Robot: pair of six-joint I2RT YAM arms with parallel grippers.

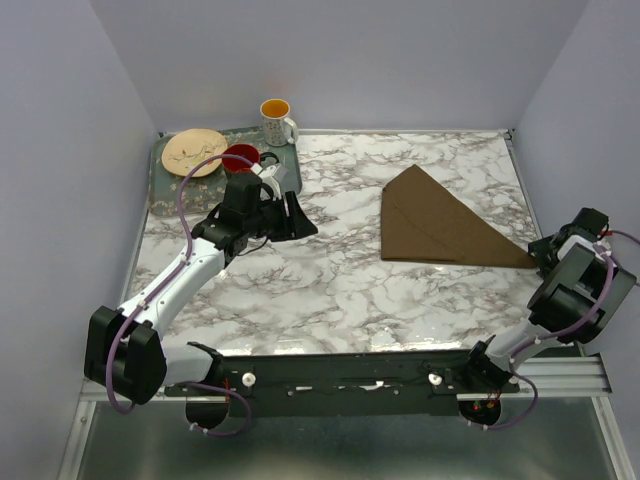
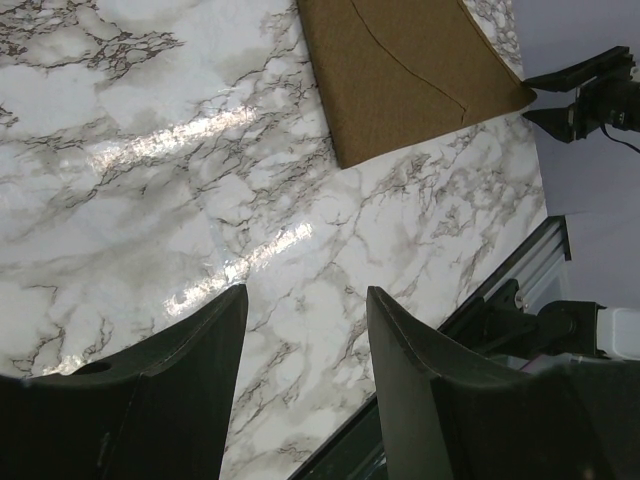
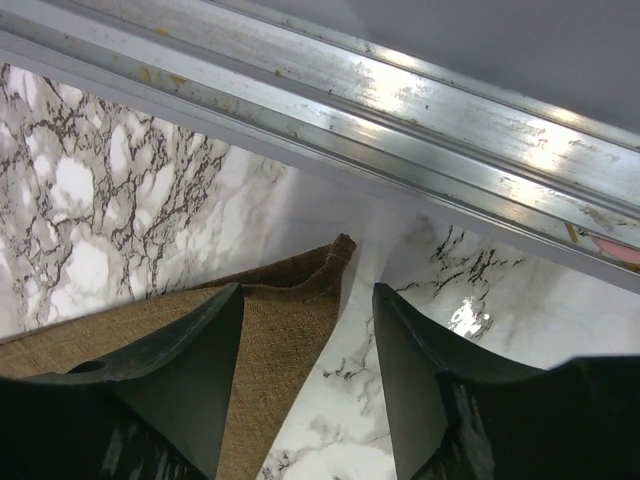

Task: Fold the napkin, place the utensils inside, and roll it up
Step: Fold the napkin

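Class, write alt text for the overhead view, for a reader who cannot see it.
A brown napkin, folded into a triangle, lies on a marble table; the right gripper is at its near right corner. The left gripper is beside a tray of dishes.

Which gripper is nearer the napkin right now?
Right. The right gripper hangs at the napkin's near-right corner, jaws open; the left gripper is open above bare marble to the napkin's left, well apart.

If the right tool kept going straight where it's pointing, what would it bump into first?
Most likely the corner of the brown napkin, lying straight ahead between the open jaws of the right tool. Depth is unclear, so it might touch the marble table beside it.
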